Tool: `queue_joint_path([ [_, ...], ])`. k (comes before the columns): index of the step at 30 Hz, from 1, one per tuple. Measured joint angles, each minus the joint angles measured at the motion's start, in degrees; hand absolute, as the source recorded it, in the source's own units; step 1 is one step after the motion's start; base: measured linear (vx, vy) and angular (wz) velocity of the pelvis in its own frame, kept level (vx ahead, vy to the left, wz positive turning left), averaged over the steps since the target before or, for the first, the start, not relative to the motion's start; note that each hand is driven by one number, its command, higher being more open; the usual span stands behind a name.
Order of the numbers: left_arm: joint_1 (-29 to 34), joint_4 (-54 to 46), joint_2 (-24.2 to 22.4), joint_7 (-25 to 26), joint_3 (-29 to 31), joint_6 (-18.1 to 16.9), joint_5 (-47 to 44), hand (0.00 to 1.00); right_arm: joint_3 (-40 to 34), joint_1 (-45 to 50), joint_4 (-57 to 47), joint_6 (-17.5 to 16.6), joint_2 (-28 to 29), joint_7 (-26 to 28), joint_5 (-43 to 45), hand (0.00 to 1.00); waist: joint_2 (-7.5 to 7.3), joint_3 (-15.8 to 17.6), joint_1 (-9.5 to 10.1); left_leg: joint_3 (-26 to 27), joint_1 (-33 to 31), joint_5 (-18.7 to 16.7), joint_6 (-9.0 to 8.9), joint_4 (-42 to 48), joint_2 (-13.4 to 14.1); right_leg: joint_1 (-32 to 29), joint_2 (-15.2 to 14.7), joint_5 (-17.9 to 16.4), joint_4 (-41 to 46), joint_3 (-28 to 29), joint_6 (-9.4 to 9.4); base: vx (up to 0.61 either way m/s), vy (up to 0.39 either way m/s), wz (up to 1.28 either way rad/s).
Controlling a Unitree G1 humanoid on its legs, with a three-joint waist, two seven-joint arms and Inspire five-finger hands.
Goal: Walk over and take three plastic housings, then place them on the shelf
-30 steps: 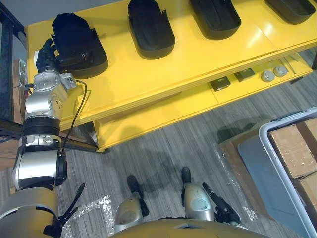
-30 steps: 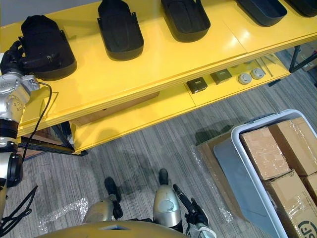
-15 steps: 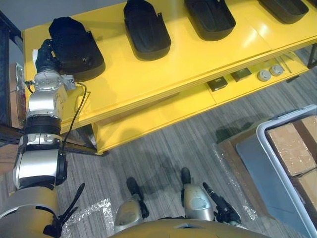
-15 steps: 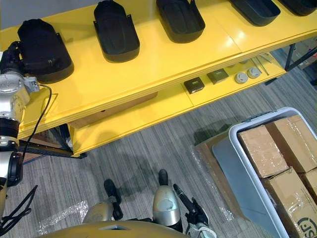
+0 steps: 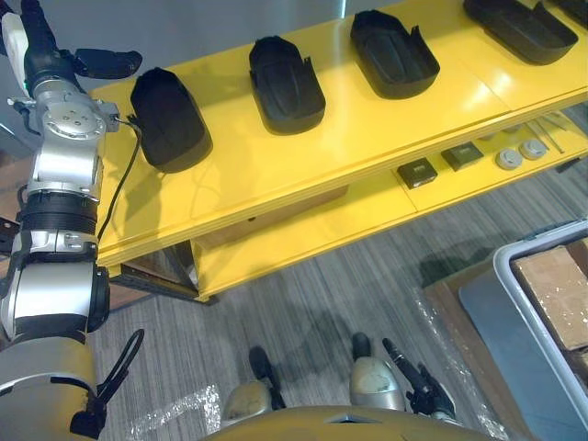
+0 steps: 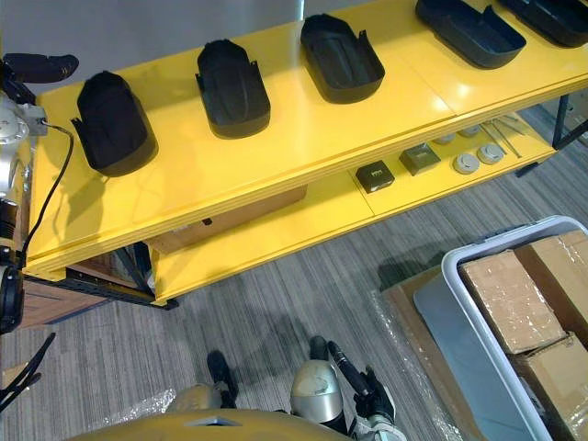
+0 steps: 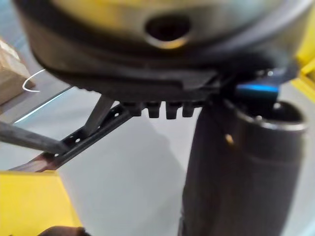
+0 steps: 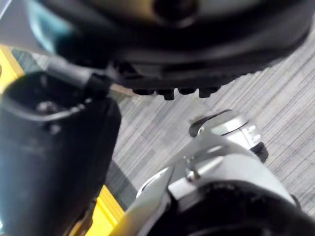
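Housings (image 5: 171,118) sit spaced along the shelf (image 5: 367,129) for single grabs. At ten o'clock our left hand (image 5: 41,57) hovers released; our right hand (image 8: 54,142) hangs low, idle.

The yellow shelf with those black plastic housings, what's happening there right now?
The robot stands before the yellow shelf, whose top board carries a row of black plastic housings. Its left robot hand is raised past the shelf's left end, open and holding nothing. It is apart from the leftmost housing, which lies on the board. The right robot hand hangs low above the carpet, idle.
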Motion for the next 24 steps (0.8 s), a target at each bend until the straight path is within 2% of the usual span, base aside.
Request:
queue_joint_path([
  [4,0.0,0.0,0.1,1.2,-0.9,-4.4,-0.9,1.0,0.0,0.1,0.5,-0.5,0.0,-1.9,0.0,1.0,-0.18,-2.5,0.09,0.0,0.1,-0.1,-0.1,-0.1,0.1,0.6,0.0,0.5,-1.0,-0.2,0.15,0.0,0.0,0.0],
  [6,0.2,-1.5,0.2,1.6,-0.9,-7.6,-6.5,1.0,0.0,0.2,1.1,-1.2,0.0,-3.0,-0.1,1.0,-0.36,-3.4,0.28,-0.1,0.3,-0.1,-0.1,-0.2,0.0,1.0,0.0,0.5,-1.1,-0.4,0.17,0.0,0.0,0.0],
  [8,2.2,-6.1,0.2,1.7,-0.3,-9.4,-11.3,1.0,0.0,0.2,1.4,-2.2,0.0,-3.8,-0.2,1.0,-0.46,-3.9,0.67,-0.1,0.5,-0.1,-0.1,-0.2,0.0,1.2,0.0,0.5,-1.2,-0.4,0.18,0.0,0.0,0.0],
  [9,6.7,-12.6,0.1,1.7,0.6,-11.8,-14.1,1.0,-0.1,0.2,1.4,-3.9,0.0,-5.3,-1.6,1.0,-0.45,-4.7,0.81,-0.1,0.7,-0.1,-0.13,-0.2,0.0,1.6,0.0,0.6,-1.6,-0.6,0.19,0.0,0.0,0.0],
  [10,8.8,-15.4,-0.2,1.7,1.2,-12.8,-14.9,1.0,-0.1,0.2,1.2,-4.7,0.0,-6.0,-2.4,1.0,-0.47,-5.0,0.9,-0.1,0.8,-0.1,-0.17,-0.2,0.0,2.0,0.0,0.7,-1.9,-0.6,0.19,0.0,0.0,0.0],
  [13,21.9,-29.2,-6.3,1.8,6.5,-16.8,-16.2,1.0,1.1,1.1,-5.9,-7.3,0.4,-12.2,-4.6,1.0,-0.31,-7.1,1.32,-0.2,0.8,-0.3,-0.38,-0.2,0.0,2.2,0.0,0.7,-2.3,-0.8,0.21,0.0,0.0,0.0],
  [14,28.3,-34.9,-10.3,1.9,8.5,-18.0,-15.9,1.0,1.5,2.1,-11.5,-7.7,1.0,-15.8,-5.9,1.0,-0.23,-7.8,1.4,-0.2,0.8,-0.3,-0.37,-0.2,0.0,2.2,0.0,0.8,-2.4,-1.0,0.23,0.0,0.0,0.0],
  [15,31.7,-38.1,-12.7,1.9,9.4,-18.3,-15.9,1.0,1.4,2.6,-14.9,-7.9,1.4,-17.4,-6.5,1.0,-0.23,-8.0,1.42,-0.3,0.8,-0.3,-0.36,-0.2,0.0,2.3,0.0,0.8,-2.4,-1.0,0.23,0.0,0.001,0.04],
  [17,45.8,-48.4,-22.4,1.6,10.0,-19.9,-15.6,1.0,1.3,4.1,-27.8,-9.1,2.9,-25.1,-11.3,1.0,-0.39,-9.0,2.18,-0.8,0.6,-0.3,-0.35,-0.2,0.1,2.3,0.1,0.8,-2.4,-1.4,0.23,0.0,0.001,0.08],
  [20,59.2,-53.4,-30.4,1.3,9.3,-21.5,-13.2,1.0,-1.0,4.7,-43.2,-12.2,4.4,-32.1,-16.3,1.0,-0.94,-9.3,3.56,-1.6,0.6,-0.2,-0.31,-0.2,0.1,2.9,0.2,0.8,-2.5,-2.3,0.2,-0.02,-0.001,0.14],
  [24,63.5,-53.9,-31.0,3.5,10.6,-23.9,-11.9,1.0,-5.2,3.9,-58.8,-15.8,2.4,-31.2,-16.8,1.0,-2.39,-10.2,6.1,-2.4,0.0,-0.1,-0.52,-0.2,0.1,3.2,0.1,0.7,-2.8,-3.5,0.01,-0.05,0.005,0.13],
])
